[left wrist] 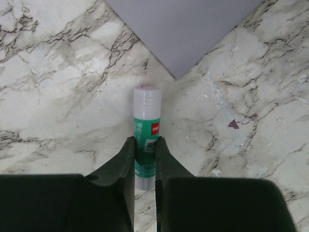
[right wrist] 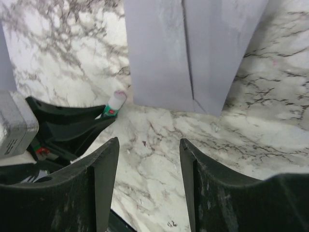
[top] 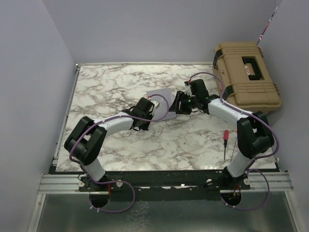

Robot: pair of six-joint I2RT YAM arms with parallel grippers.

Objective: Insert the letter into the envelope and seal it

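Overhead view: both arms reach to the middle of the marble table [top: 111, 87], their heads close together at the envelope [top: 161, 96], which lies flat on the surface. That view alone records a tan hard case [top: 246, 75] at the far right corner, lid down and contents hidden, and a red-handled screwdriver [top: 225, 141] lying beside the right arm. It does not resolve either pincer. The left wrist view supplies this: the left gripper [left wrist: 145, 145] has its fingers pressed on both sides of a glue stick [left wrist: 146, 108] with a green label and pale cap. The stick lies on the marble, cap pointing toward a corner of the envelope, near it but apart. Right wrist view: the right gripper [right wrist: 149, 150] stands with fingers well apart over bare marble, holding nothing, near the envelope's edge; a seam runs down the envelope's face. The letter shows in no view; whether it sits inside the envelope cannot be told.
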